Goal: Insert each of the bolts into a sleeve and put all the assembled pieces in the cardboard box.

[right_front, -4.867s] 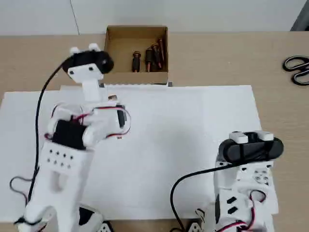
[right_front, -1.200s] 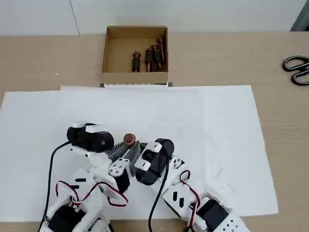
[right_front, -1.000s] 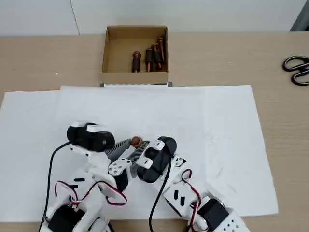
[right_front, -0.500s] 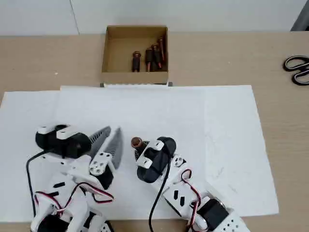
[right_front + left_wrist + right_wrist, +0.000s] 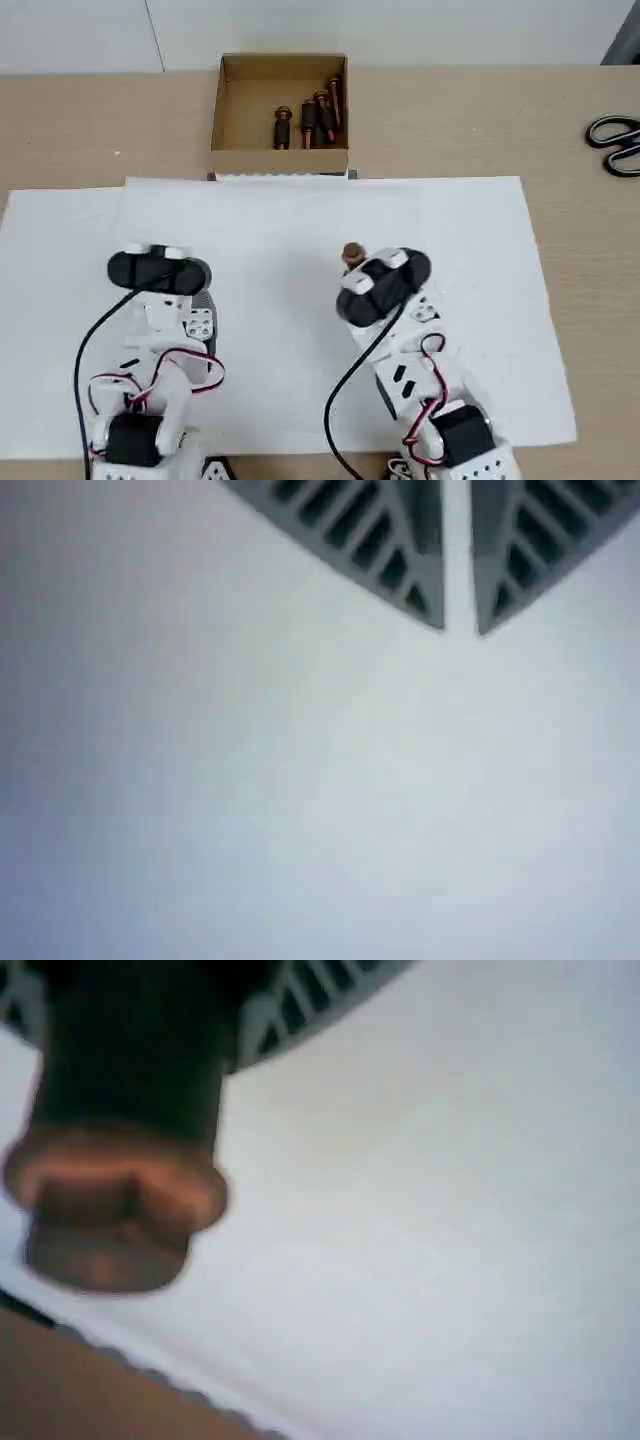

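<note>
The assembled piece [image 5: 352, 254], a copper-headed bolt seated in a black sleeve, sits in the right end effector [image 5: 150, 1005], which is clenched around the sleeve. In the right wrist view the sleeve [image 5: 130, 1070] runs out from between the grey ribbed fingers [image 5: 300, 995], and the bolt's head [image 5: 115, 1205] projects past its end. From the high view the copper head peeks out just ahead of the right arm [image 5: 385, 285], above the middle of the white paper sheet [image 5: 300, 225] and well apart from the cardboard box [image 5: 280, 161]. Several more assembled pieces [image 5: 309, 121] lie side by side in the right half of that box, which stands on the surface [image 5: 450, 120] just beyond the sheet's far edge. The left arm [image 5: 160, 272] stands over the left part of the sheet. Its end effector [image 5: 461, 625] is nearly clenched, with only a thin slit between the two ribbed fingers [image 5: 400, 550]; it holds nothing and points down at bare paper. A pair of scissors [image 5: 615, 143] lies at the surface's far right edge.
</note>
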Available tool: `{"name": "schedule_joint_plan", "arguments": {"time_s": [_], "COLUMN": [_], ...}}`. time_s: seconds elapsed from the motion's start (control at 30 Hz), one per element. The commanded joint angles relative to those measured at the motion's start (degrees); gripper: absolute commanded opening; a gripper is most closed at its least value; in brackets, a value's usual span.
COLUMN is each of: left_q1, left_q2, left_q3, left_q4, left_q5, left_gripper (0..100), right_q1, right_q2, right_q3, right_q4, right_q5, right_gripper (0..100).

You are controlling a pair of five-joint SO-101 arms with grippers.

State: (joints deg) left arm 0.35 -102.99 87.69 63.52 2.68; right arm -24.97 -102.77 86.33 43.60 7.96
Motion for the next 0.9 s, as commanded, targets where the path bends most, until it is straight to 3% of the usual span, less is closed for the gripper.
{"name": "schedule_joint_plan", "arguments": {"time_s": [0.0, 0.17, 0.47, 0.87], "left_q1": [-1.67, -1.76, -1.58, -1.67], "left_q2": [-0.62, -0.62, -0.62, -0.62], "left_q3": [2.86, 4.7, 4.79, 4.79], "left_q4": [0.0, -0.44, -0.79, -0.79], "left_q5": [-0.62, -0.62, -0.7, -0.53], "left_gripper": [1, 1, 1, 1], "right_q1": [2.51, 3.56, 8.4, 8.4], "right_q2": [2.77, 20.18, 67.3, 119.69], "right_q3": [-7.65, -20.66, -60.31, -112.09], "right_q4": [0.57, 0.31, 0.4, 0.4], "right_q5": [0.26, -0.18, -1.49, 15.56], "right_gripper": [0.2, 0.2, 0.3, 0.3]}}
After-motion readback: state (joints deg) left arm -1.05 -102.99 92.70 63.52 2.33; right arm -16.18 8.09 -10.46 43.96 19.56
